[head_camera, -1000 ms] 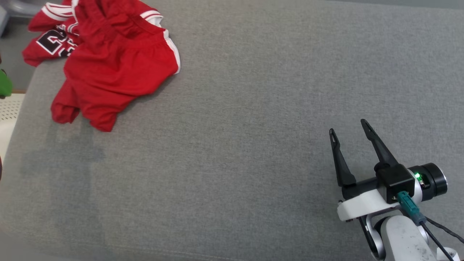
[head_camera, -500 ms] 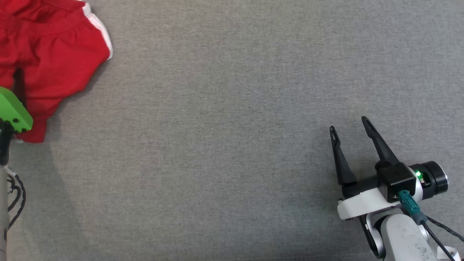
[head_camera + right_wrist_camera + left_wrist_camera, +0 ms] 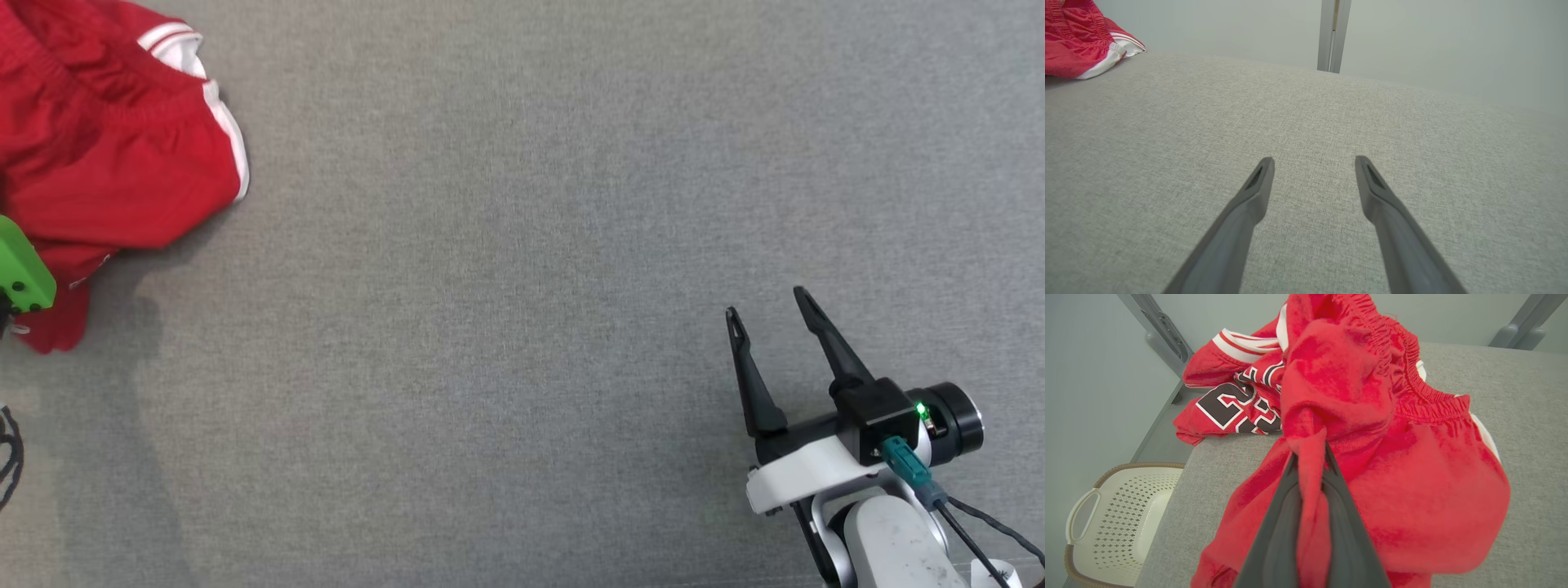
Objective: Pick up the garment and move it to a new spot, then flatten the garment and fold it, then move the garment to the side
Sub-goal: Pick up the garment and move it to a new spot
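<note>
text: black "2", next digit creased | on: red jersey (image 3: 1221,405)

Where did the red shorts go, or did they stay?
Yes. Against the grey cushion, the shorts no longer lie untouched: the left end effector has pinched a fold, bunching it upward. The camera shifted, so sideways is unclear.

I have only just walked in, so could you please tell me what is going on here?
Its left gripper is shut on a bunched fold of the red shorts, which lie crumpled at the left of the grey cushion beside a numbered red jersey. The right gripper hangs open over bare cushion, apart from the cloth. Nothing is flattened or folded yet.
</note>
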Robot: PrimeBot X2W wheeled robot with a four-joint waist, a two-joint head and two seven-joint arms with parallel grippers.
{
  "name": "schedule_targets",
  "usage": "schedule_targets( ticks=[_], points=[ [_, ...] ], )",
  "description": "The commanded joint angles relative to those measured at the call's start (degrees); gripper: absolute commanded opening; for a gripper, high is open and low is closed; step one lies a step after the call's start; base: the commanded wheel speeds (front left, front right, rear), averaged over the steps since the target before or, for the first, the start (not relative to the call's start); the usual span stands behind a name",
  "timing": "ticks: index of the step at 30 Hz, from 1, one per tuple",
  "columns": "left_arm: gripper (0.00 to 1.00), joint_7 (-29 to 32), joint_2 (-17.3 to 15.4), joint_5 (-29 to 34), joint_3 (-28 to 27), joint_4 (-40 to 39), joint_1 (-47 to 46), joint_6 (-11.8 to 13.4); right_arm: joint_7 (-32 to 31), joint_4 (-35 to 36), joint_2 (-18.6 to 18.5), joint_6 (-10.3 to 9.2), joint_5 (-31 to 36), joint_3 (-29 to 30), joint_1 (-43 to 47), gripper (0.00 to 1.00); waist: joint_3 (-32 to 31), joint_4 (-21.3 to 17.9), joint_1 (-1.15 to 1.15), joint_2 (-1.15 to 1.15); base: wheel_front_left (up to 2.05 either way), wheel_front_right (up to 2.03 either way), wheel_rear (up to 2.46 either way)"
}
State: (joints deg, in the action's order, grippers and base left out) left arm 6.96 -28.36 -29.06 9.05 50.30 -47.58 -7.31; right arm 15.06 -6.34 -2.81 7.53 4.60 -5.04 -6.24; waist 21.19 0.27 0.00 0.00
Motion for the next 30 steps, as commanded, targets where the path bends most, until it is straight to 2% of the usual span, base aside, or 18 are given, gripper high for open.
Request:
schedule_targets(
  ticks=[1, 12, 18, 24, 30],
  points=[
    [0.0, -0.1, -1.31, -0.62, 0.69, -0.8, 1.03, -0.17, 0.18, -0.45, -0.15, -0.08, -0.52, -0.11, 0.83, 1.0, -5.11, -0.33, 0.0, 0.0, 0.0, 0.0, 0.0],
    [0.0, 1.52, -6.14, -1.99, 9.54, -9.89, 1.97, -0.18, 0.18, -2.74, -0.15, -0.08, -3.53, 0.16, 4.52, 1.0, -17.51, -3.44, 0.0, 0.0, 0.0, 0.0, 0.0],
    [0.0, 2.96, -6.03, -4.35, 16.13, -16.9, 1.06, -0.18, 0.18, -3.3, -0.15, -0.08, -4.44, 1.32, 6.71, 1.0, -21.86, -7.16, 0.0, 0.0, 0.0, 0.0, 0.0],
    [0.0, 1.91, -2.23, -6.88, 21.77, -22.84, -0.88, -0.15, 0.18, -3.2, -0.14, -0.08, -4.52, 2.8, 7.59, 1.0, -22.16, -10.83, 0.0, 0.0, 0.0, 0.0, 0.0],
    [0.0, -3.03, 5.81, -9.0, 25.16, -23.76, -0.45, -0.14, 0.18, -2.87, -0.12, -0.08, -5.08, 2.85, 6.24, 1.0, -18.71, -13.84, 0.0, 0.0, 0.0, 0.0, 0.0]
  ],
)
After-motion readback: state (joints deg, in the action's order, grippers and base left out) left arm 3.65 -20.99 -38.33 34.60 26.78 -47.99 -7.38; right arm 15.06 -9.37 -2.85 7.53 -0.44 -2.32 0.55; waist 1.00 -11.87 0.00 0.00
